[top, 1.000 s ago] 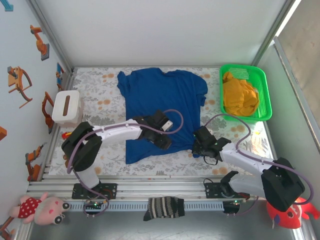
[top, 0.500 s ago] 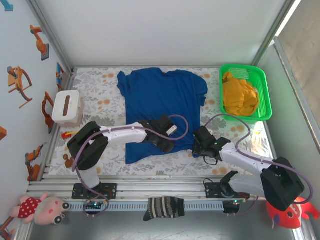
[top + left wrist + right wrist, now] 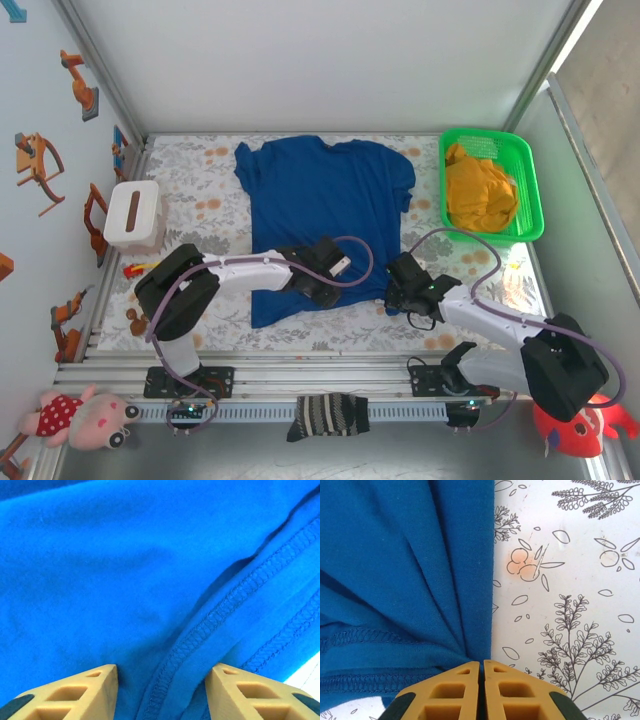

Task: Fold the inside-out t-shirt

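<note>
Noting the layout from the top view: the floral-patterned desk (image 3: 190, 180) carries the inside-out t-shirt (image 3: 325, 195), royal blue, spread mostly flat at its middle with the collar toward the far edge and the hem toward my bases. Right of the shirt and apart from it sits a green basket (image 3: 484, 136) at the far right corner, with a mustard-yellow garment (image 3: 480, 195) bunched inside. A white box (image 3: 135, 215) stands near the left edge, well apart from the shirt. A dark striped sock (image 3: 328, 415) hangs over the front rail between my two bases. My left end effector (image 3: 315, 285) is down on the lower part of the shirt, near the hem. In the left wrist view its tan fingers (image 3: 75, 690) stand parted, and a stitched hem seam runs between them across rumpled blue cloth; I see no pinch on the cloth. My right end effector (image 3: 481, 666) is at the near right corner of the shirt. In the right wrist view its jaws are pressed together, and the shirt's pleats fan out from their tips, so it is holding the shirt's edge beside the bare desk print.
</note>
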Available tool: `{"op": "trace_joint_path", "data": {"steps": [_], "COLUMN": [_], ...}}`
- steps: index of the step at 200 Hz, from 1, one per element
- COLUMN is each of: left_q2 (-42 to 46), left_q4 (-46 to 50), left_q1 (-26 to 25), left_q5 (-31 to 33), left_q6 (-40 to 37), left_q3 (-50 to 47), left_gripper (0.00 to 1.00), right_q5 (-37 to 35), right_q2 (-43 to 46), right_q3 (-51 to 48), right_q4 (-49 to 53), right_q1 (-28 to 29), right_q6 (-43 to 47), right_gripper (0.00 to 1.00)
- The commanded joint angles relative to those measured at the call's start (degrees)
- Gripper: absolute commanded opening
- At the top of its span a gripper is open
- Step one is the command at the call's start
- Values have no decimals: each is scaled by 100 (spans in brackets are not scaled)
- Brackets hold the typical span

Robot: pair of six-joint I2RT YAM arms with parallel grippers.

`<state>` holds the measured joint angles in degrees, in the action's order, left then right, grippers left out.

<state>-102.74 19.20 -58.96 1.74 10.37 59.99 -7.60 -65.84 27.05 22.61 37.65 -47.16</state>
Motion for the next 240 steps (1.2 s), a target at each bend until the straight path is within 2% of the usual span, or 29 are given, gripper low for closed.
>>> {"op": "trace_joint_path", "data": {"steps": [1,40,62,89,124,148,170,188,212,240], "left_q2": [-41,17,67,432,1202,1670,1970,2141,2254,2292], "left_q4": [-109,-52,35,205,490,516,605,637,629,625], "left_q1": [-43,-36,-30,19,239,436,558,628,682,696], "left_q5": [3,8,3,29,-215,-502,-649,-744,-880,-871], "left_q6": [62,62,44,44,113,218,236,253,306,359], "left_q3": [22,166,252,361,695,884,1056,1141,1158,1122], "left_gripper": [40,20,0,0,0,0,0,0,0,0], "right_q5": [-190,-198,-199,-136,365,711,829,754,488,0], "right_q2": [-53,-34,-16,120,697,1038,1065,903,364,-529], "right_q3": [-32,-32,-25,131,621,1020,1344,1482,1449,1421], "right_q4": [104,130,160,280,338,268,101,-322,-1303,-2519], "right_q1": [41,41,45,41,41,104,374,736,1333,2088], "right_q6": [-110,-107,-107,-2,214,333,358,262,92,116], "right_gripper": [10,10,10,12,29,30,27,20,0,0]}}
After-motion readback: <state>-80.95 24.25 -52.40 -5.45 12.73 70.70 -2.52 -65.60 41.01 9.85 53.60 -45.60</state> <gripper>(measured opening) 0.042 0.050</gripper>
